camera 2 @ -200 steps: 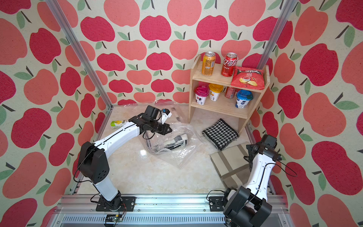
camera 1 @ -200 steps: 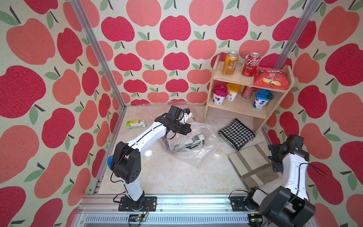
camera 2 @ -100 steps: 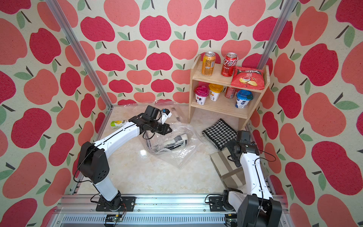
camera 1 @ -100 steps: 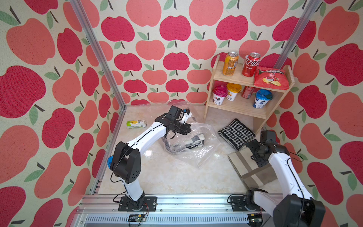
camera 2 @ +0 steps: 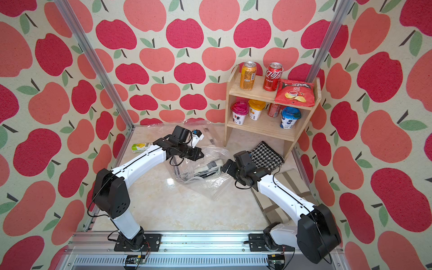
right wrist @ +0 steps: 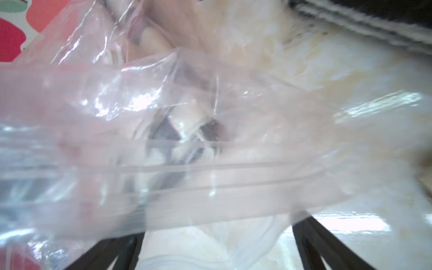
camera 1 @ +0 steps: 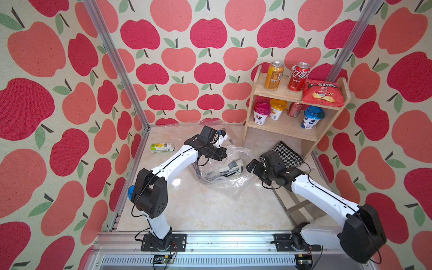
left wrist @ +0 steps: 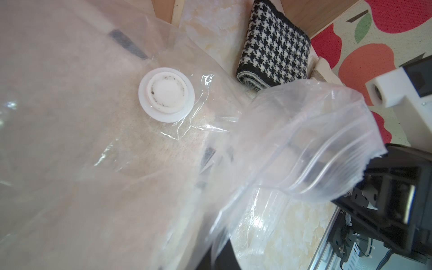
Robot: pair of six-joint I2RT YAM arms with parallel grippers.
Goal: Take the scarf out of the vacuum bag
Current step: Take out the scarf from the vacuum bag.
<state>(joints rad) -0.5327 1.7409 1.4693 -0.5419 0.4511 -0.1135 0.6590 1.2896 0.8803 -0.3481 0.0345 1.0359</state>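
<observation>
The vacuum bag [camera 1: 236, 187] [camera 2: 210, 184] lies crumpled and transparent mid-table in both top views; its round white valve cap [left wrist: 166, 94] shows in the left wrist view. A cream scarf with grey checks [camera 1: 230, 166] [camera 2: 208, 166] sits inside it, and its grey patches [right wrist: 167, 132] show through the plastic. My left gripper [camera 1: 221, 155] [camera 2: 198, 155] is shut on the bag's upper plastic, lifting it. My right gripper [camera 1: 249, 166] [camera 2: 225, 166] [right wrist: 217, 247] is open at the bag's mouth, with the zip strip [right wrist: 210, 173] lying across just ahead of its black fingers [right wrist: 327, 245].
A black-and-white houndstooth scarf [camera 1: 286, 153] [left wrist: 273, 53] lies outside the bag by the wooden shelf [camera 1: 280, 131], which holds cans, cups and a crisp bag. A beige striped cloth [camera 1: 297, 205] lies under my right arm. A small juice carton [camera 1: 162, 147] rests at the back left.
My right arm has swung in from the right edge across the beige cloth to the bag's mouth, staying open. My left arm and the bag have not moved.
</observation>
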